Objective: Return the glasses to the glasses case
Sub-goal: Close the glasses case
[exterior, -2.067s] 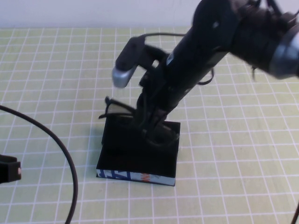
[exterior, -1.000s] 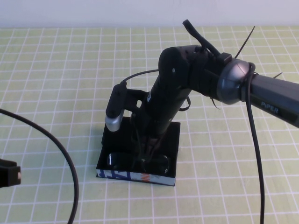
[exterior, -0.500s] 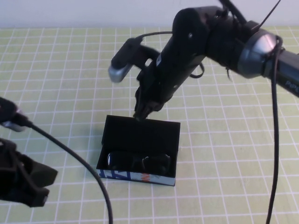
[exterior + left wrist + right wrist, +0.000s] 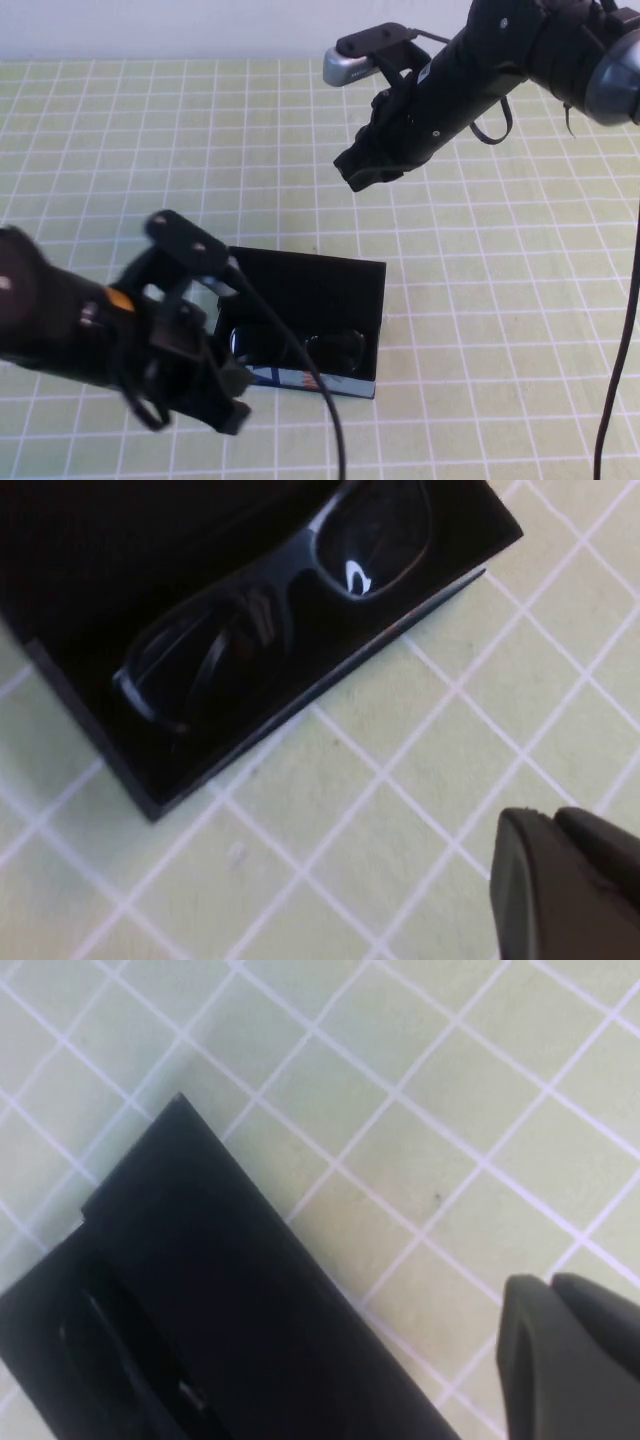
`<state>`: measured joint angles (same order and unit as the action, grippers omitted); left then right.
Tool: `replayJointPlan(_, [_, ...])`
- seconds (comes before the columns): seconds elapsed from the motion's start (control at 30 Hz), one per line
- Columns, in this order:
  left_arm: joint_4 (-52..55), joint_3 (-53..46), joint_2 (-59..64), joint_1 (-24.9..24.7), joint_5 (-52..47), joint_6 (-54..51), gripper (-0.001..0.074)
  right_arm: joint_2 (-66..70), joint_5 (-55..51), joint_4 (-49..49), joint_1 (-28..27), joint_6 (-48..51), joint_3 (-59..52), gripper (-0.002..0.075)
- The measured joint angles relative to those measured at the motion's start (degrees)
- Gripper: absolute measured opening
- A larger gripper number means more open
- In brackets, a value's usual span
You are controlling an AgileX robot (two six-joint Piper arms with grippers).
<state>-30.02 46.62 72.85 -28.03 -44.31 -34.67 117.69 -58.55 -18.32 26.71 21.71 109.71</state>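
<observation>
The black glasses [image 4: 298,348] lie inside the open black glasses case [image 4: 330,285], at its near side; its printed long side [image 4: 292,378] faces me. The left wrist view shows the glasses [image 4: 290,565] folded in the case [image 4: 120,540]. My left gripper [image 4: 215,400] hangs well above the table by the case's near left corner, fingers pressed together and empty; it also shows in the left wrist view [image 4: 560,825]. My right gripper [image 4: 362,170] is raised behind the case, shut and empty; its wrist view [image 4: 555,1290] shows the case [image 4: 200,1290] below.
The table is covered with a green cloth with a white grid [image 4: 500,330]. The left arm's cable [image 4: 300,380] runs over the case's near left part. A white wall borders the far edge.
My right gripper has let go of the glasses in the case, then risen and pulled back to the right. My left arm has swung in from the left to the case's near left corner.
</observation>
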Motion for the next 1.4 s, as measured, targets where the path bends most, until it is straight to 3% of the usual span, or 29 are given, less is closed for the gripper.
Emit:
replayJointPlan(0.1, [3.46,0.0,4.1,-5.06,5.58,3.12,-0.0003,1.0,0.0,-1.92,-0.66,0.0,0.0,-0.0016])
replayJointPlan(0.2, [5.29,0.0,8.39,-7.04,10.47,5.54,-0.0003,2.82,0.0,-2.63,-0.66,0.0,0.0,-0.0016])
replayJointPlan(0.6, [6.0,0.03,19.48,-7.21,20.19,6.79,-0.0003,8.96,-0.62,-4.28,-0.75,2.75,0.0,-0.0016])
replayJointPlan(1.07, [6.0,0.03,21.0,-7.3,21.52,6.79,-0.0003,11.36,-2.87,-10.48,-0.75,9.83,0.0,-0.0017])
replayJointPlan(1.4, [6.12,0.03,21.0,-7.3,22.02,6.79,-0.0003,11.4,-10.51,-19.54,-0.88,15.57,0.0,-0.0018])
